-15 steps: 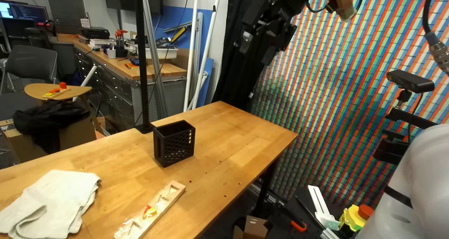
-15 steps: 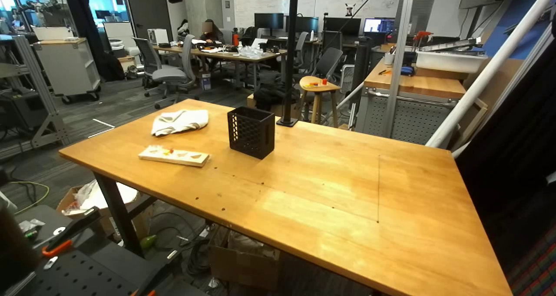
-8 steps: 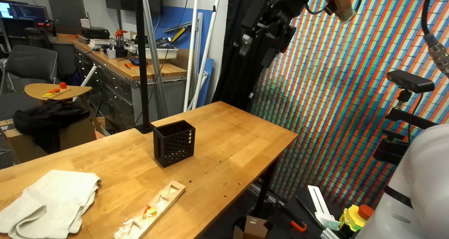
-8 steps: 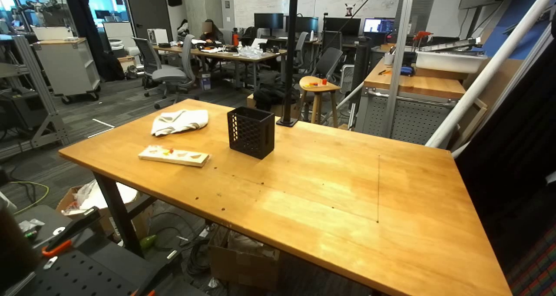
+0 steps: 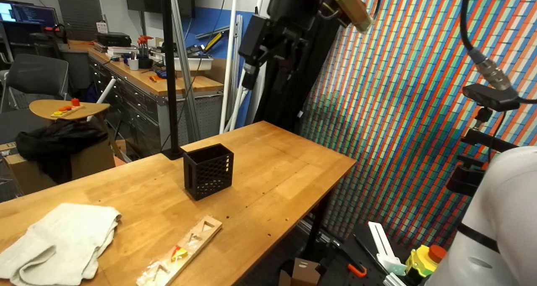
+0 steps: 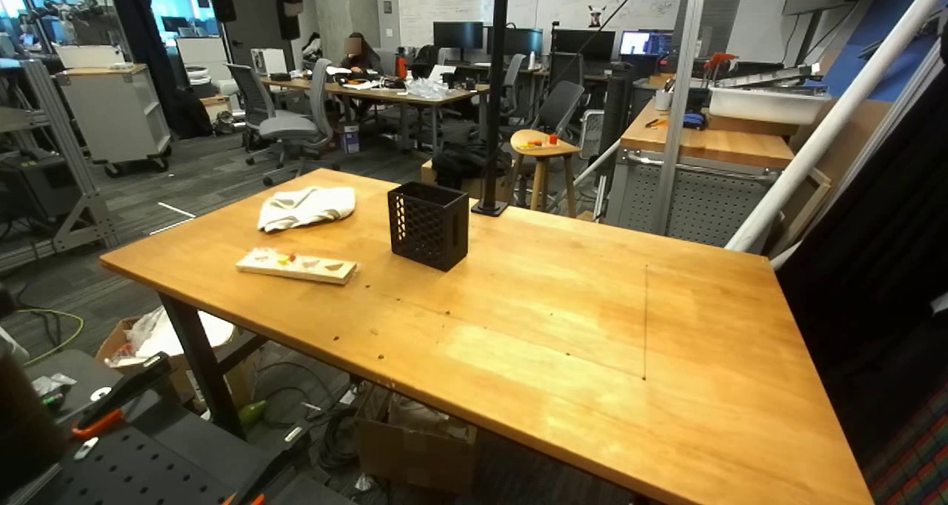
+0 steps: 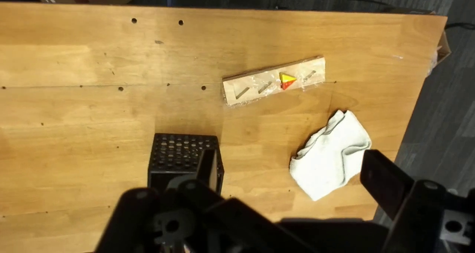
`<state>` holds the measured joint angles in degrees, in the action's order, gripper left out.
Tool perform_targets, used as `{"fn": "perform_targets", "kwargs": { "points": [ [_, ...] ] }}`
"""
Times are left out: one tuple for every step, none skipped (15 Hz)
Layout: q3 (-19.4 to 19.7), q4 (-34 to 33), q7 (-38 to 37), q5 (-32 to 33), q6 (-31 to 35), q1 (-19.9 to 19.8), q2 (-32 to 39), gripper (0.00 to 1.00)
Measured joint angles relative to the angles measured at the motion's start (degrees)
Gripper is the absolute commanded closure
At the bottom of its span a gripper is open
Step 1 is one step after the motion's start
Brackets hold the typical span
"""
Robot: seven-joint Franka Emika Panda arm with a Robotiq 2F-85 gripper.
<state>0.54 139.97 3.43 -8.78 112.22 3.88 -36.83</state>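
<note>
The claw (image 7: 291, 167) hung spread wide, gripping nothing, above the table (image 7: 256, 130). In the wrist view the crate (image 7: 183, 153) stood lower left, the cloth (image 7: 330, 166) lay lower right, the board (image 7: 274, 79) upper centre.

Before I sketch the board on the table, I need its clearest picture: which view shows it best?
The wrist view: it looks down on the board, end to end, nearly face-on. Both exterior views show it slantwise: the board clipped at the picture's bottom edge, or the board whole but small.
</note>
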Motion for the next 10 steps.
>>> {"fn": "perform_targets", "kwargs": {
  "points": [
    [-1.08,-0.60,0.00,0.00,1.59,0.80,1.99,0.00],
    [-2.07,-1.36,0.04,0.00,3.32,1.55,4.11,0.00],
    [-3.01,-2.31,0.12,0.00,5.14,2.30,6.46,0.00],
    [-3.87,-3.50,0.22,0.02,6.78,2.98,8.92,0.00],
    [-4.69,-4.89,0.35,0.15,8.26,3.51,11.37,0.00],
    [-5.54,-6.62,0.42,0.48,9.53,3.94,14.09,0.00],
    [-6.31,-8.41,0.46,0.94,10.38,4.25,16.67,0.00],
    [-7.08,-10.40,0.50,1.74,10.96,4.49,19.36,0.00],
    [-7.84,-12.45,0.49,2.74,11.15,4.63,21.95,0.00],
    [-8.55,-14.52,0.49,3.83,11.37,4.73,24.50,0.00]
  ]
}}
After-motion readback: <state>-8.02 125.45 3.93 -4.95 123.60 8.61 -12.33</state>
